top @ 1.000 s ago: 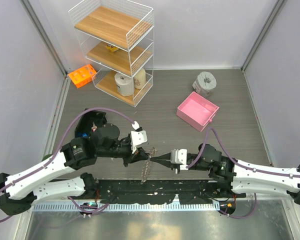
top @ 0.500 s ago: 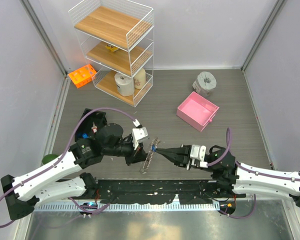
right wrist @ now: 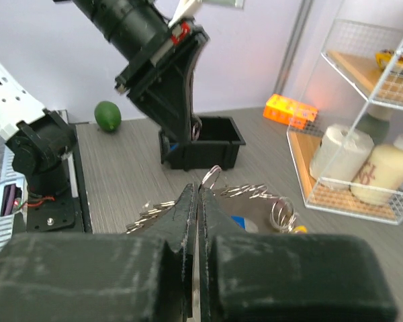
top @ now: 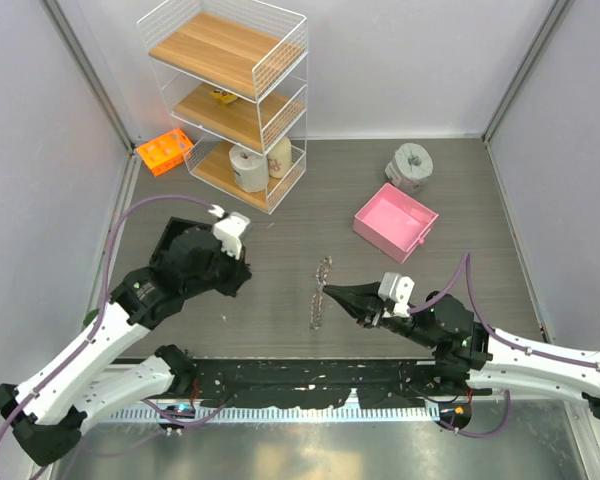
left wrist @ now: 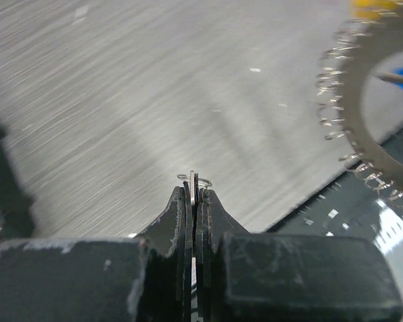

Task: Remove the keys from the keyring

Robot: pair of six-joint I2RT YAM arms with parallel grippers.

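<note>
The keyring (top: 320,292) is a knobbly silvery loop hanging edge-on at the table's middle front. My right gripper (top: 330,291) is shut on one of its small rings (right wrist: 211,177). A blue key (right wrist: 242,222) and a yellow key (right wrist: 299,229) hang inside the loop. My left gripper (top: 230,272) is off to the left, apart from the keyring, to the right of the black bin (right wrist: 203,141). It is shut on a thin silvery key, seen edge-on with a small wire ring (left wrist: 193,180). The keyring also shows at the top right of the left wrist view (left wrist: 352,114).
A pink box (top: 395,221) and a grey tape roll (top: 412,164) stand at the back right. A white wire shelf (top: 230,95) and an orange rack (top: 165,151) stand at the back left. A green lime (right wrist: 107,115) lies by the left arm's base.
My left gripper has pulled away to the left from the keyring, carrying the small silvery piece. My right gripper still holds the keyring and has shifted slightly right.
</note>
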